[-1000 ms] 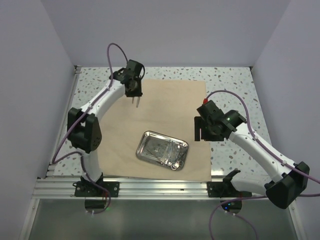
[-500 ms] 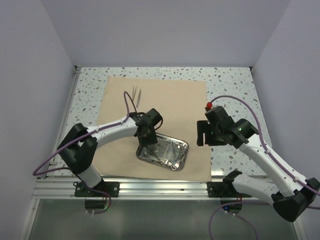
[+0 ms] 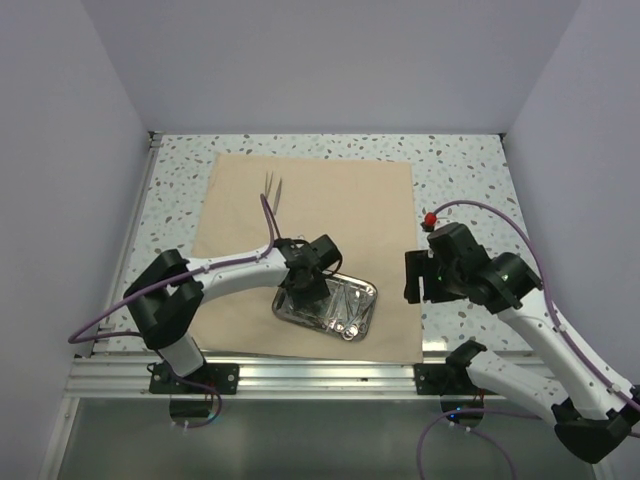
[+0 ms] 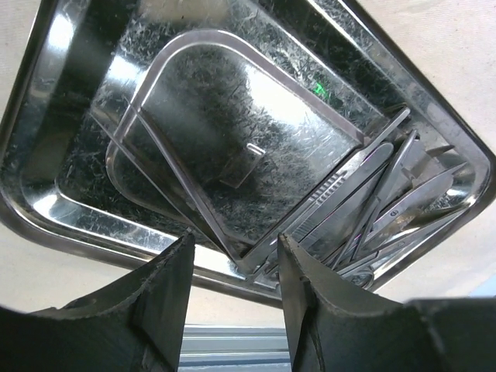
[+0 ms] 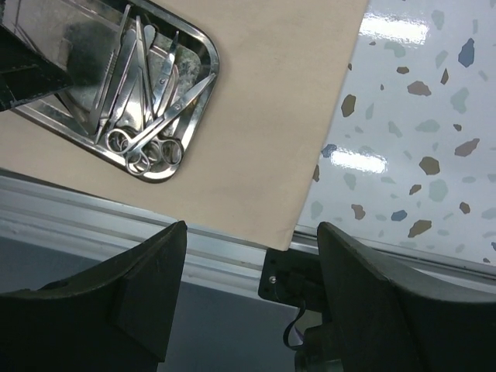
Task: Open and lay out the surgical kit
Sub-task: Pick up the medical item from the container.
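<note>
1. From above, the fingertips of the left gripper [image 3: 303, 288] were hidden beneath its own housing, and the left end of the steel tray [image 3: 352, 290] was covered with them.
2. The instruments [image 3: 345, 312] inside the tray were too small from above to be told apart.
3. A thin metal piece [image 3: 272, 187] on the cloth wrap [image 3: 350, 210], well beyond the tray, was too small to be identified.
4. In the left wrist view, the tray's upper corner was cut off by the edge, and its lower rim was partly hidden behind the fingers [image 4: 163, 302].
5. In the right wrist view, the tray's left end was cut off and masked by the left gripper.
</note>
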Tool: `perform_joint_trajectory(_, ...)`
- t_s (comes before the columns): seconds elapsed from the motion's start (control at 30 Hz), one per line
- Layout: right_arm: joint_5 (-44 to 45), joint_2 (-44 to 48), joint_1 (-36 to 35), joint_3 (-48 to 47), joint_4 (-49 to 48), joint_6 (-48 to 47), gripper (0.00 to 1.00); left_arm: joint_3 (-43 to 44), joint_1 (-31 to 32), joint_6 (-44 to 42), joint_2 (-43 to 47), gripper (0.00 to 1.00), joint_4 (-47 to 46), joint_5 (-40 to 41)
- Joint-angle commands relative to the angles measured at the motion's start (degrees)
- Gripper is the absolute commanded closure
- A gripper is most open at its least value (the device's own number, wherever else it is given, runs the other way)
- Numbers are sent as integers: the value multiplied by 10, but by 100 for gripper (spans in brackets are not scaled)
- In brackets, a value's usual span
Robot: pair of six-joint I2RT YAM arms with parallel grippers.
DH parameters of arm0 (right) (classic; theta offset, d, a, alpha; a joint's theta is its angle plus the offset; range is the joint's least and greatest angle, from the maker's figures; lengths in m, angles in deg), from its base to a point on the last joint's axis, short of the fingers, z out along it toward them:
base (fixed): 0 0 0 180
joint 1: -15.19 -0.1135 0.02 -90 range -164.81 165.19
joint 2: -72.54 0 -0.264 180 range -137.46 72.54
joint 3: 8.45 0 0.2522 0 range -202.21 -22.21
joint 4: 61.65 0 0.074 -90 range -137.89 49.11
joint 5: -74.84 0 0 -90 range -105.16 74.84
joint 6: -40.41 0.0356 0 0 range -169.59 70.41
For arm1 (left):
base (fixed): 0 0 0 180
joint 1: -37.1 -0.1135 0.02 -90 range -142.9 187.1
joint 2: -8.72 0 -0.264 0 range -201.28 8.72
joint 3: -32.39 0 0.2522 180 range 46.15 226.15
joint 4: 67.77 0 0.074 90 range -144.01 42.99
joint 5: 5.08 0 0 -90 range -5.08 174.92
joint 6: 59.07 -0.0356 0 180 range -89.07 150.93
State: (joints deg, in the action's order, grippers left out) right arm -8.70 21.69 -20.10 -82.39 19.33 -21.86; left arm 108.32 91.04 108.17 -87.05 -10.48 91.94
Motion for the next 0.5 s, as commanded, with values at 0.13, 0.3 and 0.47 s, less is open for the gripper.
perform_joint_trajectory(0.13, -10, 13, 1, -17, 20, -21, 28, 2, 21, 54, 2, 49, 16, 40)
perform_joint_trajectory(0.3, -14, 9, 0, -16, 17, -24, 28, -17, 21, 59, -9, 50, 6, 40)
perform_joint_trajectory(0.47, -17, 5, 1, -15, 15, -27, 28, -22, 20, 45, -40, 56, -13, 34)
